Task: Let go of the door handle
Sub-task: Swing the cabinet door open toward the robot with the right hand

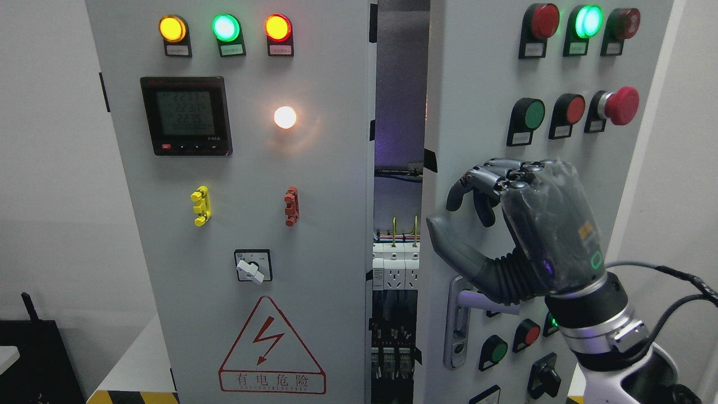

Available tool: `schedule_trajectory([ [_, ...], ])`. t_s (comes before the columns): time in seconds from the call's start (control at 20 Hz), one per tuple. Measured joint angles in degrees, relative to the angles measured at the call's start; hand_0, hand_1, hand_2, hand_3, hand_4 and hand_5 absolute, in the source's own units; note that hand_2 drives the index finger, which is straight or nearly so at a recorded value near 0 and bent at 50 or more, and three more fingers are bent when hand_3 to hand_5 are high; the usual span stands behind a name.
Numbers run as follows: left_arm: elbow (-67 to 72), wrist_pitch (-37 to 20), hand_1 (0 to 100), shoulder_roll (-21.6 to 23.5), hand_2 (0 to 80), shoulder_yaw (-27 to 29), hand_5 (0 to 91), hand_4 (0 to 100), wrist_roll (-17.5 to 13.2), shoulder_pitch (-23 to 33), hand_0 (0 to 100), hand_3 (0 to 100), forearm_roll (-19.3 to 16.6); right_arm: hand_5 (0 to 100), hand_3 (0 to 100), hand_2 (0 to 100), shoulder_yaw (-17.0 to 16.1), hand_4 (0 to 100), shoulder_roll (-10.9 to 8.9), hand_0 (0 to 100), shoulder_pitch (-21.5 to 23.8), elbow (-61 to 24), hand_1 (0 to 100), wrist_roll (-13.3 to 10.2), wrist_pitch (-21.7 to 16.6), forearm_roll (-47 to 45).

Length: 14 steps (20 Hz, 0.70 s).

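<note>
My right hand hangs in front of the right cabinet door, its arm rising from the lower right. Its fingers are loosely bent and the thumb sticks out to the left, with nothing between them. The silver lever door handle sits on its plate just below the hand. The base of the thumb overlaps the lever's right end in the picture, but no finger wraps it. The door stands ajar. My left arm does not show.
Through the gap between the doors I see breakers and sockets. The left door carries lamps, a meter, a rotary switch and a warning triangle. Push buttons and a red emergency stop cover the right door.
</note>
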Motion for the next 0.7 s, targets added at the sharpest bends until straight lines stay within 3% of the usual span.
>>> schedule_trajectory([
  [0.7, 0.0, 0.0, 39, 0.0, 0.0, 0.01, 0.0, 0, 0.0, 0.0, 12, 0, 0.01, 97, 100, 66, -11.41, 95, 2.13, 53, 6.13, -1.74, 32, 0.19, -9.08, 0.91],
])
